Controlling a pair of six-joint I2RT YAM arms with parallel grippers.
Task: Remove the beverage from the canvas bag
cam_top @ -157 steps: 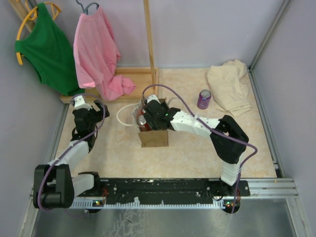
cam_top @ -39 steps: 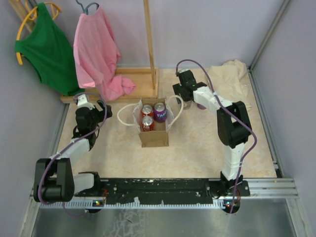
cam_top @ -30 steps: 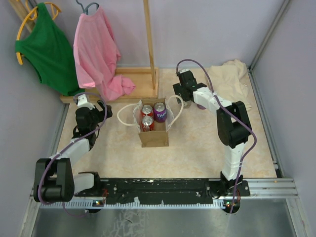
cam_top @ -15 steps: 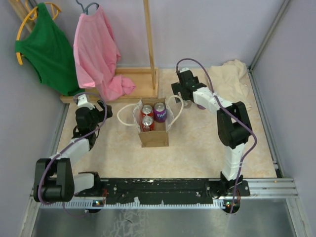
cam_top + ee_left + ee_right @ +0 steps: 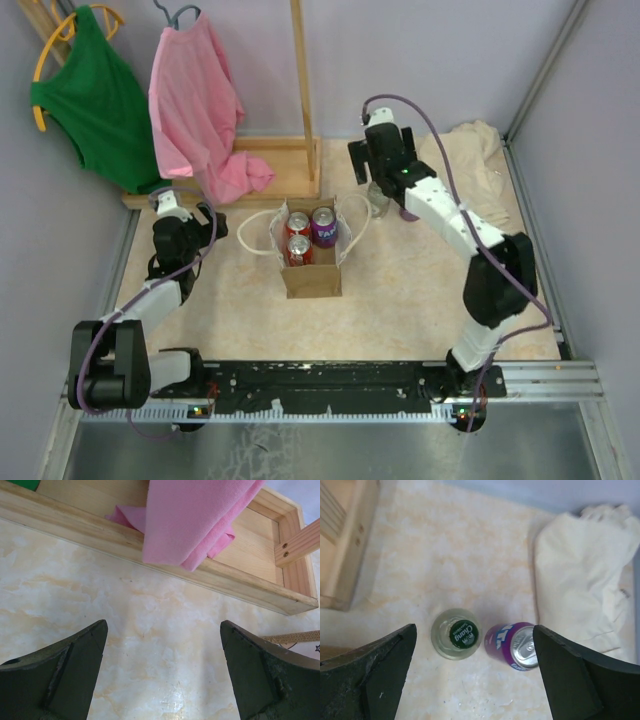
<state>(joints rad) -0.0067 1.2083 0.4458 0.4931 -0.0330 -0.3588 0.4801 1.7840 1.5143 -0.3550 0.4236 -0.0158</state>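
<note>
The tan canvas bag (image 5: pixel 311 280) with white loop handles stands mid-table. Inside it are two red cans (image 5: pixel 298 222) and a purple can (image 5: pixel 323 226). My right gripper (image 5: pixel 375 178) hangs open behind and to the right of the bag. In the right wrist view that gripper (image 5: pixel 475 630) is wide open above a clear glass bottle with a green cap (image 5: pixel 456 633) and a purple can (image 5: pixel 515 646), both upright on the table and touching neither finger. My left gripper (image 5: pixel 164 625) is open over bare table at the left, holding nothing.
A beige cloth (image 5: pixel 465 175) lies at the back right, close to the bottle and can. A wooden rack base (image 5: pixel 270 165) with a pink garment (image 5: pixel 195 110) and a green one (image 5: pixel 90 95) fills the back left. Walls close in both sides.
My right gripper has opened, let go of the glass bottle beside the purple can, and lifted away above it. The left arm has not moved.
</note>
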